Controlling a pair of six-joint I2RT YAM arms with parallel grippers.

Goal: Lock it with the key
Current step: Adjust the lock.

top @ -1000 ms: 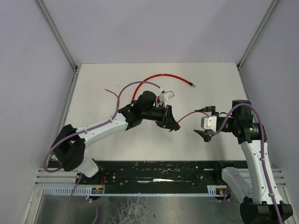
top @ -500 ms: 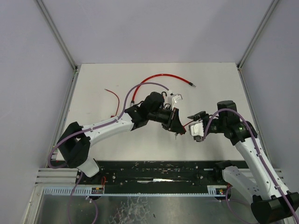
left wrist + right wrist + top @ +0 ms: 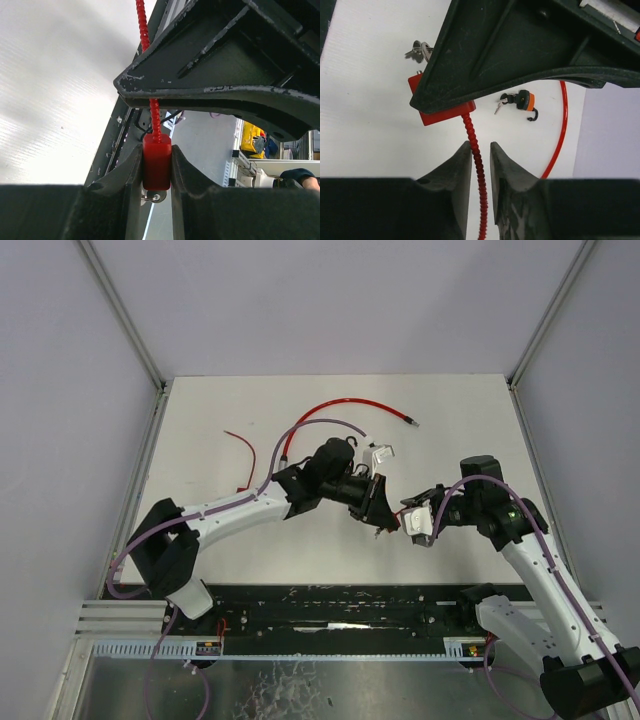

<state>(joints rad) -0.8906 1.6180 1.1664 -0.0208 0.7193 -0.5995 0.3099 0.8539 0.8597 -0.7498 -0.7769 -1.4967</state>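
Left gripper (image 3: 156,150) clamps the red lock (image 3: 156,165); right gripper (image 3: 480,145) straddles its cable (image 3: 470,127), grip unclear. Likely next: the right gripper closes on the cable by the lock, then the left one opens.

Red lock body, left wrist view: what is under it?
A small metal ring or key pokes out beneath the red lock body, clamped in the left gripper; the fingers hide the rest.

The lock (image 3: 157,160) is smooth red plastic, its key (image 3: 422,50) shiny metal.
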